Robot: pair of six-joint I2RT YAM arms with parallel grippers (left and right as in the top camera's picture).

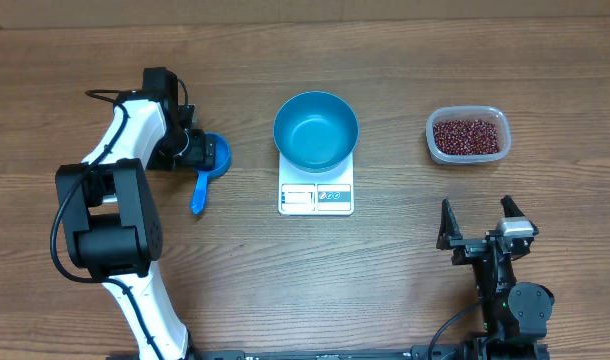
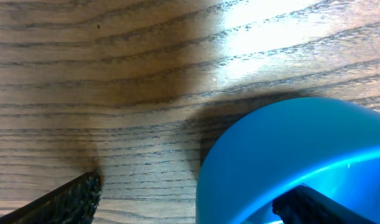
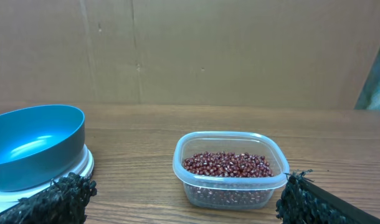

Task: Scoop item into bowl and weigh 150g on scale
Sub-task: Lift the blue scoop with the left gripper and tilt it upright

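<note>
Here, seen from overhead, the left arm [image 1: 115, 190] is raised from its base at the 7 o'clock corner of the tabletop [image 1: 385, 290], carried toward 12 o'clock and folded back at the wrist. That turn points the left gripper [image 2: 185, 193] straight down, at the cup of a small blue scoop [image 1: 213, 157] whose handle trails toward 6 o'clock. In the left wrist view the jaws are seen spread wide across the cup's wall. One finger [image 2: 65, 199] is kept outside with bare wood between it and the cup, and the other finger [image 2: 327, 208] is shown inside the cup. Whether that inner finger touches cannot be told, and nothing is clamped. The bowl [image 1: 316, 128] is set on the scale [image 1: 316, 197] at the middle of the tabletop, at 3 o'clock from the scoop, with the display edge turned to 6 o'clock; no beans are seen in it. The beans [image 1: 468, 135] are held in a clear tub [image 1: 429, 135] at 3 o'clock from the bowl, well apart from it. The right arm [image 1: 510, 300] is kept raised at 6 o'clock from the tub. The right gripper [image 1: 476, 215] is aimed toward 12 o'clock, with its jaws fully parted and nothing between them.
</note>
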